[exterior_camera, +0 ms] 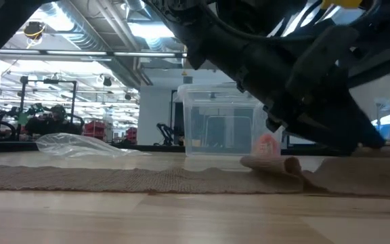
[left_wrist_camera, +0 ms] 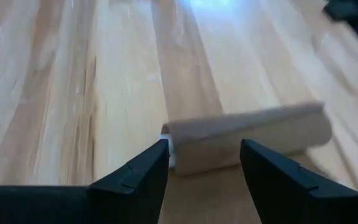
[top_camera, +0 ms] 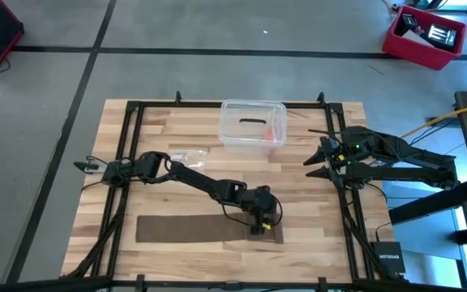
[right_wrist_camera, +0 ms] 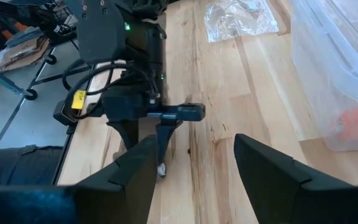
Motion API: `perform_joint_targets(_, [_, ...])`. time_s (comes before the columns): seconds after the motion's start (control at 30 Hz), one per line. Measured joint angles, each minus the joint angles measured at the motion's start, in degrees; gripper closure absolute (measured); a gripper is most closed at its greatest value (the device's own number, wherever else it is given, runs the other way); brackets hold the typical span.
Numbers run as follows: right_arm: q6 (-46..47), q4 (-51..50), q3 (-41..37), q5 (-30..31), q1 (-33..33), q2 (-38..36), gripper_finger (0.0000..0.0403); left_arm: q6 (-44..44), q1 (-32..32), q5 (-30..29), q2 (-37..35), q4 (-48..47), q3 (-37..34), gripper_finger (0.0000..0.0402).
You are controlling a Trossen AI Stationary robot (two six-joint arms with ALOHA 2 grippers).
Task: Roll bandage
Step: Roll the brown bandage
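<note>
Left gripper (top_camera: 264, 227) jaws wide, straddling the bandage's (top_camera: 209, 228) rolled end on the table (top_camera: 160, 122). Keep roll square to the strip, push evenly so it stays tight. Right gripper (top_camera: 314, 159) waits at the side, jaws parted, empty.

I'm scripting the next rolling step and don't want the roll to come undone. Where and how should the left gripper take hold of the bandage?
Probably at the small rolled end of the bandage, coming from above with the left gripper straddling the roll's open end. The rest lies flat as a strip on the table, offering nothing to pinch.
</note>
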Motion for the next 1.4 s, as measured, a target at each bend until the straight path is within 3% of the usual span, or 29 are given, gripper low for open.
perform_joint_targets(0.47, [1.34,0.02,-0.01,0.12,0.00,0.00,0.0187,-2.61,0.92,-0.26,0.30,-1.04,0.15,0.0255])
perform_joint_targets(0.67, [1.57,-0.56,0.00,-3.42,0.00,0.46,0.0187,-6.10,2.36,-0.34,0.22,-2.72,0.15,0.0228])
perform_joint_targets(0.83, [1.62,-1.86,0.00,-2.92,0.00,0.50,0.0187,-6.07,2.60,1.95,0.22,-1.54,0.13,0.0196])
perform_joint_targets(0.97, [1.62,-1.80,0.00,-2.46,0.00,0.50,0.0187,-6.61,2.33,2.77,1.34,-0.83,0.13,0.0193])
perform_joint_targets(1.23, [1.43,-1.75,0.00,-2.53,0.00,0.76,0.0187,-9.13,1.87,6.55,2.26,1.95,0.17,0.0216])
perform_joint_targets(1.4, [1.42,-1.66,0.00,-2.48,0.00,0.76,0.0187,-11.74,1.86,8.03,2.53,1.63,0.15,0.0259])
